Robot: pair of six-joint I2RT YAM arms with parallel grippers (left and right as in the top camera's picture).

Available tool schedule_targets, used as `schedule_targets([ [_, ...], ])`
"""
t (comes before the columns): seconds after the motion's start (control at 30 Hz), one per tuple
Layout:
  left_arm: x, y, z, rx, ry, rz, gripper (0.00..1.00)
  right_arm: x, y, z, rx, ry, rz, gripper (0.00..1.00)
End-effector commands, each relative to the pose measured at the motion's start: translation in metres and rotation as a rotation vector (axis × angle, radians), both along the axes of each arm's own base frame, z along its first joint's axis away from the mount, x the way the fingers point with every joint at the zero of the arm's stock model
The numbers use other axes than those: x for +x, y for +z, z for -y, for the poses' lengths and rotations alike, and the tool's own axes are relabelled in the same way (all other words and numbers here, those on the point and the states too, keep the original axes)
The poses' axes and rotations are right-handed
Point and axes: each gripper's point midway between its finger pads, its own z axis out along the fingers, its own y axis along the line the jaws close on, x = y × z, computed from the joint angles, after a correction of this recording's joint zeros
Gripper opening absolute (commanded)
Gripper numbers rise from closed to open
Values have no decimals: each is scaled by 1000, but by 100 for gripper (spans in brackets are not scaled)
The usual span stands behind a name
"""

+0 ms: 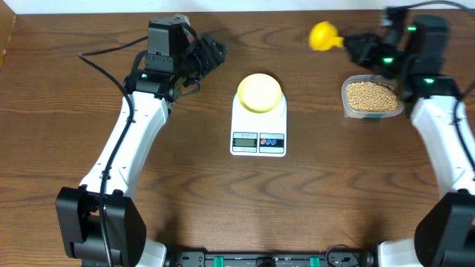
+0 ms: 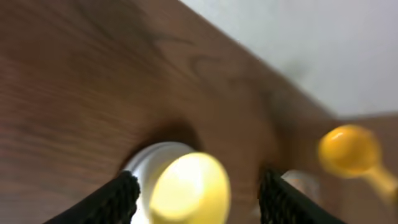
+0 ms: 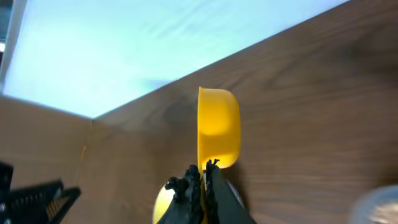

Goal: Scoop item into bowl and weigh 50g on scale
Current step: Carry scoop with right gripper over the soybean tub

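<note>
The pale yellow-green bowl [image 1: 260, 92] stands on the white scale [image 1: 258, 139] at mid-table, and I see nothing in it. The tan beans [image 1: 371, 95] fill a clear tub [image 1: 346, 104] to the right of the scale. My right gripper [image 1: 355, 44] is shut on the handle of a bright yellow scoop [image 1: 323, 35], held in the air behind the tub; the right wrist view shows the scoop [image 3: 217, 127] on edge. My left gripper [image 1: 211, 53] hangs open to the left of the bowl, apart from it. Its wrist view looks over the bowl [image 2: 189, 190] between the fingers [image 2: 121, 198].
The scale's display and two buttons [image 1: 258, 140] face the front edge. The table's back edge meets a pale wall [image 2: 323, 43] close behind the scoop. Both white arms reach in from the front corners.
</note>
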Motion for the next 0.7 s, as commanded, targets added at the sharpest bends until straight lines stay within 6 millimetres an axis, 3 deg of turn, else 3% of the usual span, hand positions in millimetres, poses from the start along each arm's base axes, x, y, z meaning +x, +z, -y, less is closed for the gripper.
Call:
schedule_targets([
  [0.0, -16, 24, 9, 166, -192, 158, 62, -5, 11, 15, 5, 40, 35, 1],
  [0.17, -48, 36, 23, 252, -322, 190, 62, -16, 0, 42, -46, 17, -4, 1],
  [0.3, -76, 18, 29, 277, -386, 86, 62, -29, -10, 57, -133, -27, -60, 1],
  [0.43, -92, 0, 20, 320, -382, -19, 62, -41, -11, 70, -215, -86, -95, 1],
  [0.6, -108, -15, 18, 378, -467, -57, 8, -49, -4, 75, -259, -114, -94, 1],
  [0.67, -112, -22, 20, 388, -487, -66, 8, -50, -2, 75, -259, -114, -92, 1],
])
